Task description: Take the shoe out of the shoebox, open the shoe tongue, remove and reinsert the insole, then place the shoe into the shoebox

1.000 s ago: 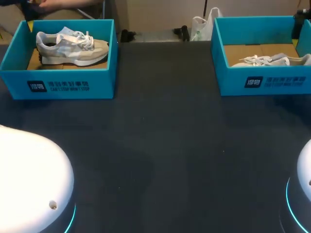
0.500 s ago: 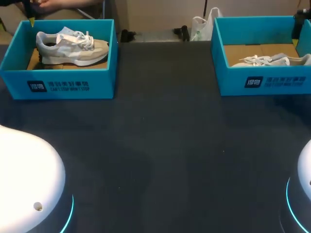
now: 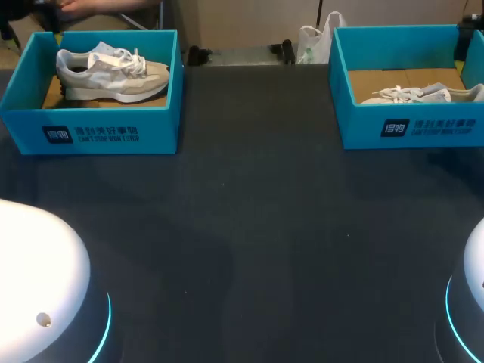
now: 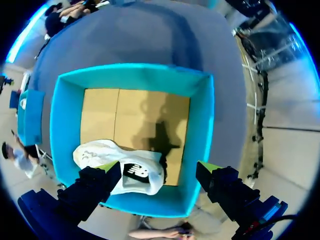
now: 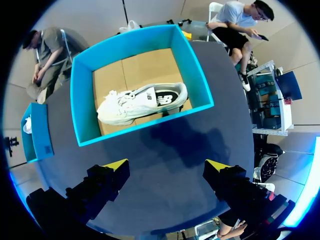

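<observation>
Overhead, the left gripper [image 4: 159,168] hangs above the far side of the left box [image 3: 91,134], jaws apart; its shoe [image 3: 110,72] stands on its sole inside. The right gripper [image 5: 166,165], jaws likewise apart, hangs over the table [image 3: 257,227] just near of the right box [image 3: 412,128], which holds a second shoe [image 3: 420,94].

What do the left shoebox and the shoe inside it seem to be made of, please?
Shoebox: likely cardboard, with matte turquoise walls and a plain brown floor with a fold seam. Shoe: seemingly fabric and suede-like panels, off-white, matte, with white laces.
</observation>
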`<state>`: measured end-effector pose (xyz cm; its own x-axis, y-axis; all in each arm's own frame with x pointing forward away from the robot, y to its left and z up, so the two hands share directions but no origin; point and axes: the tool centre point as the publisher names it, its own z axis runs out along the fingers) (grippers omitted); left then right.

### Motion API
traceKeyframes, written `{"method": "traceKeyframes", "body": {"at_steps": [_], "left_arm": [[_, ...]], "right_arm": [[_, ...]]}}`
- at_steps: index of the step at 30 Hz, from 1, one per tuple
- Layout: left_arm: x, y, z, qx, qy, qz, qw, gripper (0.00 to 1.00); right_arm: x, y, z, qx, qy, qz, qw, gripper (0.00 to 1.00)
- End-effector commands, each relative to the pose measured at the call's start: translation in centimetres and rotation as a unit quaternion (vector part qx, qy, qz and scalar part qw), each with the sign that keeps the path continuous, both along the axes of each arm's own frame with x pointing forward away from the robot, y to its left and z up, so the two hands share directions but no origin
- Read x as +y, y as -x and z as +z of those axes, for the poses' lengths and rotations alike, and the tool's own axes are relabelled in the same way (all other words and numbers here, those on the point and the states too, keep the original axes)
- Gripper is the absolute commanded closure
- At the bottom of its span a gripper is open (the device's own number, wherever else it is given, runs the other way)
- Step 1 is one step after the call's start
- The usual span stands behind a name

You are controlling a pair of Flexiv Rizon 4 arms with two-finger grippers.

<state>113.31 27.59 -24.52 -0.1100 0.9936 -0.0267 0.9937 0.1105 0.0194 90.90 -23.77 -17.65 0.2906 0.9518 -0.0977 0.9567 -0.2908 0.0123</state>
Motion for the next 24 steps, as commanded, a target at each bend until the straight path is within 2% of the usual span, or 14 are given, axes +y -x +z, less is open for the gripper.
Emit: {"method": "traceKeyframes", "body": {"at_steps": [1, 2, 12, 16, 22, 24], "left_arm": [[0.4, -2.2, -2.0, 0.005, 0.000, -0.033, 0.999, 0.00], [0.7, -3.0, -1.8, 0.023, 0.000, -0.047, 0.999, 0.00], [0.7, -3.0, -1.8, 0.023, 0.000, -0.047, 0.999, 0.00], [-0.4, -4.7, -3.7, 0.029, 0.002, -0.063, 0.998, 0.00], [-0.4, -7.1, -5.6, 0.036, -0.002, -0.066, 0.997, 0.00], [-0.3, -7.3, -6.0, 0.030, -0.006, -0.065, 0.997, 0.00]], "right_arm": [[0.0, 0.1, 0.0, -0.001, 0.000, 0.000, 1.000, 0.00], [0.0, 0.1, 0.0, -0.001, 0.000, 0.000, 1.000, 0.00], [0.0, 0.1, 0.0, -0.001, 0.000, 0.000, 1.000, 0.00], [0.0, 0.1, 0.0, -0.001, 0.000, 0.000, 1.000, 0.00], [0.0, 0.1, 0.0, -0.001, 0.000, 0.000, 1.000, 0.00], [0.0, 0.1, 0.0, -0.001, 0.000, 0.000, 1.000, 0.00]]}}
